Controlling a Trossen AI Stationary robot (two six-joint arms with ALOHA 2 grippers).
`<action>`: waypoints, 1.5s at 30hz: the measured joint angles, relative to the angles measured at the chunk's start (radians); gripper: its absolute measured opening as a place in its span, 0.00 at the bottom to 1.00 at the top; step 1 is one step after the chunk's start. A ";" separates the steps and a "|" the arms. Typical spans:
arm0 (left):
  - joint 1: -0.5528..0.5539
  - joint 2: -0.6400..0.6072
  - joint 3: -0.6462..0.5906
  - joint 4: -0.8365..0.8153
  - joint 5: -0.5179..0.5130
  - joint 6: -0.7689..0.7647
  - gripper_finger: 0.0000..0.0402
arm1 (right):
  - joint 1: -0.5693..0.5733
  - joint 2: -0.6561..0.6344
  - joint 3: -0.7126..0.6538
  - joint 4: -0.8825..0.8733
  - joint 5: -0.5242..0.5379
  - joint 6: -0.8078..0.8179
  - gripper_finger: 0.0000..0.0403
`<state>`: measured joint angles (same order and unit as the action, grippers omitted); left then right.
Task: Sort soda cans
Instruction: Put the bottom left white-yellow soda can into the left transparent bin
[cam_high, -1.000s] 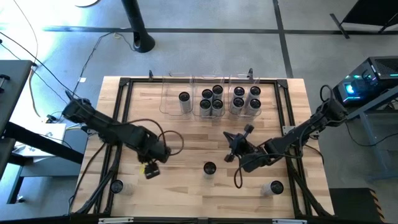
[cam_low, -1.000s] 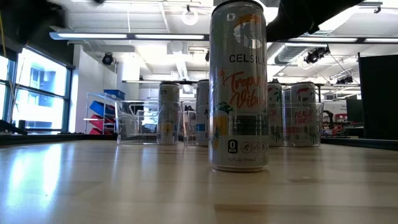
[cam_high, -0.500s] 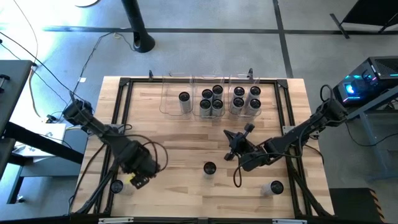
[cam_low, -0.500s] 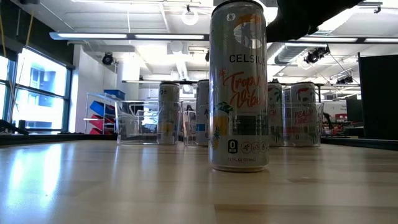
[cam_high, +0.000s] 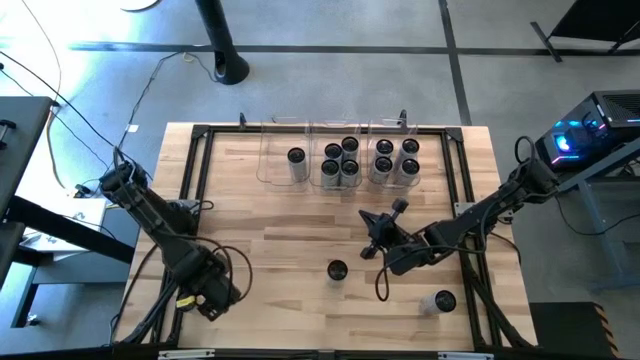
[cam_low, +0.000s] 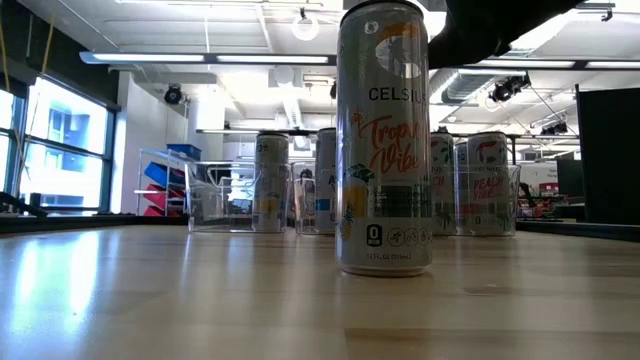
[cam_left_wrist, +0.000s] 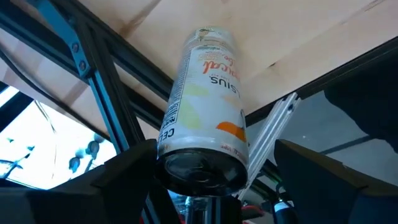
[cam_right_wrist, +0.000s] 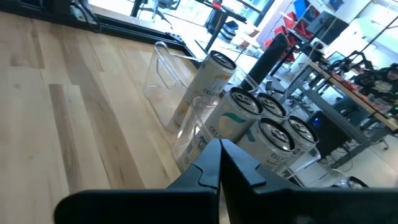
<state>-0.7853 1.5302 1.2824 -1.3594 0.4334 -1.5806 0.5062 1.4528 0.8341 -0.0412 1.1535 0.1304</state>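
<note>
One soda can (cam_left_wrist: 204, 99) stands upright at the table's near left corner. My left gripper (cam_high: 203, 299) hangs over it, open, tilted down, one finger (cam_left_wrist: 127, 171) on either side of the can's top without touching it. In the high view the gripper hides that can. Another can (cam_high: 337, 270) stands alone mid-table, large in the low view (cam_low: 383, 140). A third (cam_high: 441, 300) stands near the near right corner. My right gripper (cam_right_wrist: 219, 163) is shut and empty, hovering right of centre (cam_high: 383, 226), pointing toward the far bins.
Three clear plastic bins (cam_high: 340, 132) stand in a row at the far edge, one can in the left bin (cam_high: 296, 158), several in each of the other two (cam_high: 396, 156). A black frame (cam_high: 190, 200) runs round the tabletop. Cables trail from both arms.
My left gripper has swung from left of centre toward the table's near left corner, rolling its wrist as it went, and now stands over the can there. The cans and my right arm have kept still.
</note>
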 joint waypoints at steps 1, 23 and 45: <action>-0.004 -0.001 -0.011 0.005 0.001 -0.005 0.79 | 0.000 0.000 0.000 0.000 -0.007 0.000 0.00; -0.046 0.002 -0.158 0.161 0.152 0.088 0.77 | 0.060 0.000 0.000 0.023 -0.030 0.010 0.00; 0.390 0.038 0.047 -0.206 -0.314 1.104 0.61 | 0.055 0.000 0.000 0.054 -0.017 0.009 0.00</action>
<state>-0.3949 1.5679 1.3295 -1.5657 0.1193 -0.4770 0.5610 1.4532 0.8337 0.0125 1.1362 0.1392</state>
